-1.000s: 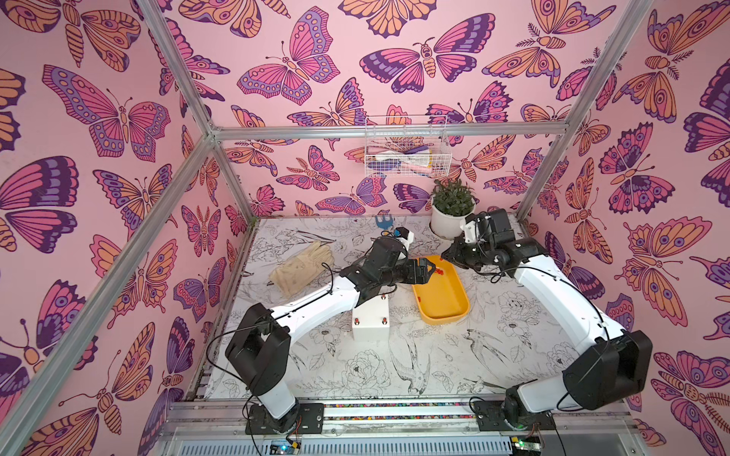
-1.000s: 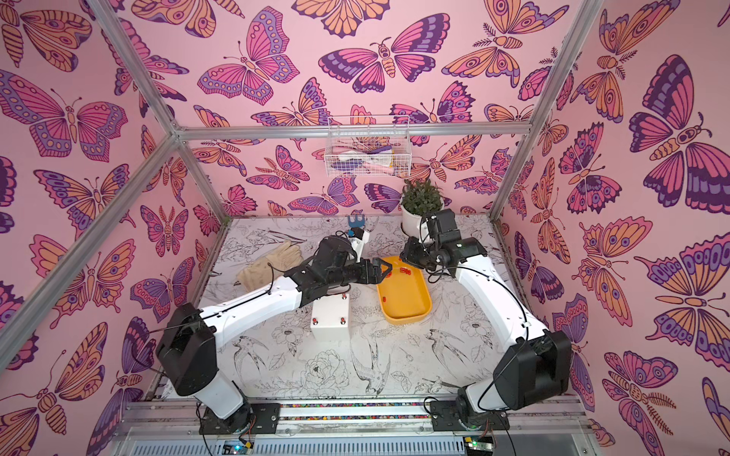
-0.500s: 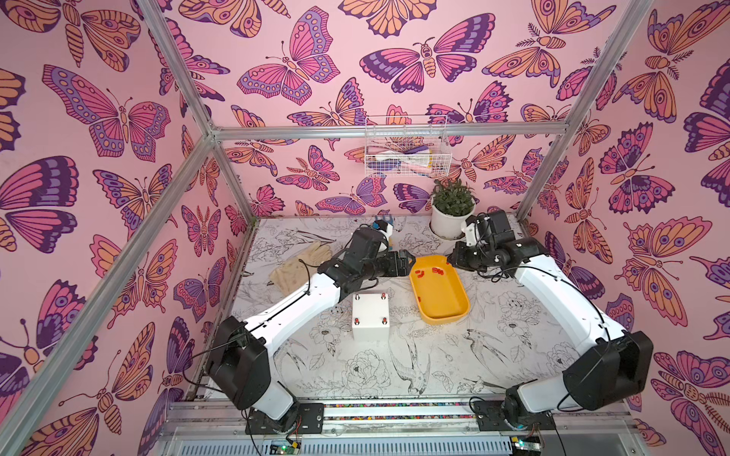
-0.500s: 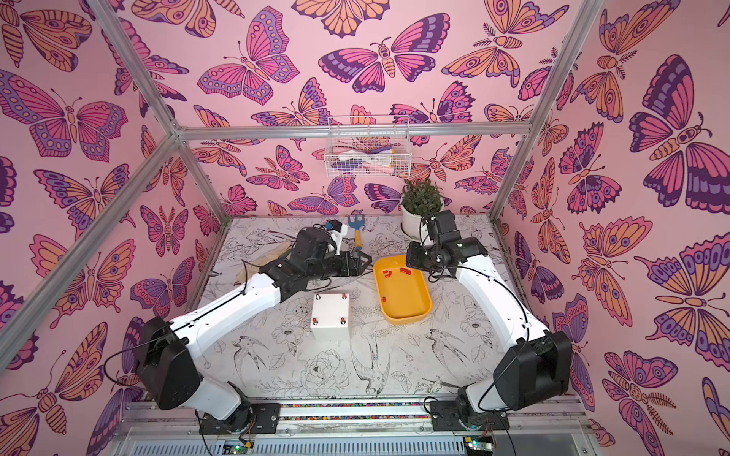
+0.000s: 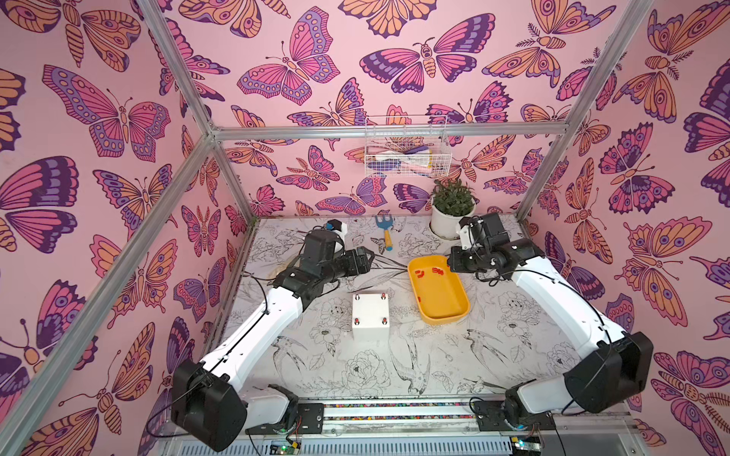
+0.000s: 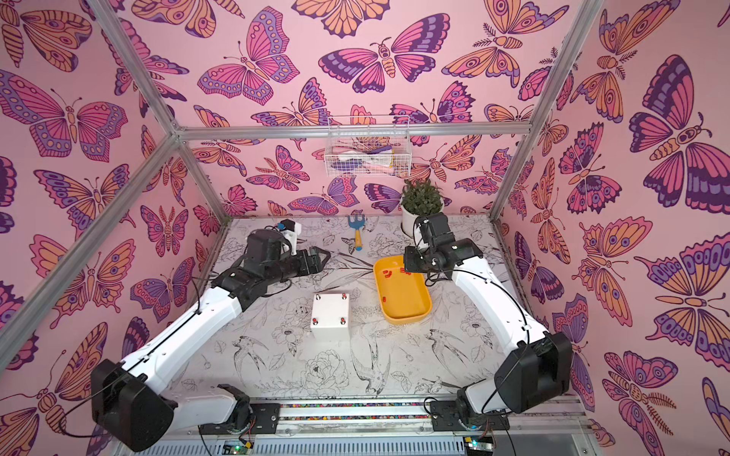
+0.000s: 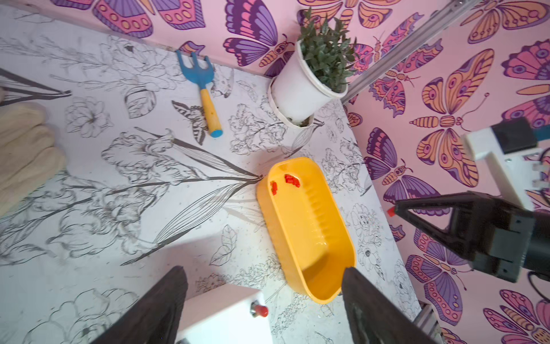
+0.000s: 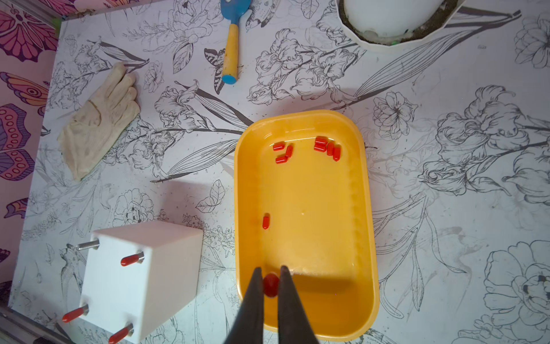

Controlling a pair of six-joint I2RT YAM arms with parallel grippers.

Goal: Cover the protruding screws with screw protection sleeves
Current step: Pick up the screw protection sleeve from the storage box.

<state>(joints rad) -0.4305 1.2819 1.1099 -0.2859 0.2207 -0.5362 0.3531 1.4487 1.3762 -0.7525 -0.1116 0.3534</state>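
Observation:
The white box [image 5: 370, 316] stands mid-table with protruding screws at its top corners. One screw [image 8: 87, 245] is bare and silvery; three carry red caps [image 8: 131, 259]. Several loose red screw protection sleeves [image 8: 326, 147] lie in the yellow tray [image 8: 312, 193], which sits to the right of the box [image 6: 330, 316]. My right gripper [image 8: 270, 280] hangs over the tray's far end [image 5: 430, 262], shut on one red sleeve [image 8: 270, 285]. My left gripper [image 5: 371, 256] is open and empty, behind and above the box; it appears in the left wrist view [image 7: 264, 271] too.
A potted plant [image 5: 450, 217] stands at the back right, close behind my right wrist. A blue hand rake [image 5: 385, 233] lies near the back wall. A cream glove [image 8: 98, 119] lies at the back left. A wire basket [image 5: 405, 152] hangs on the back wall.
My left arm has drawn back from over the box and tray toward the back left, still open. The right gripper has stayed over the tray's far end, shut on the sleeve.

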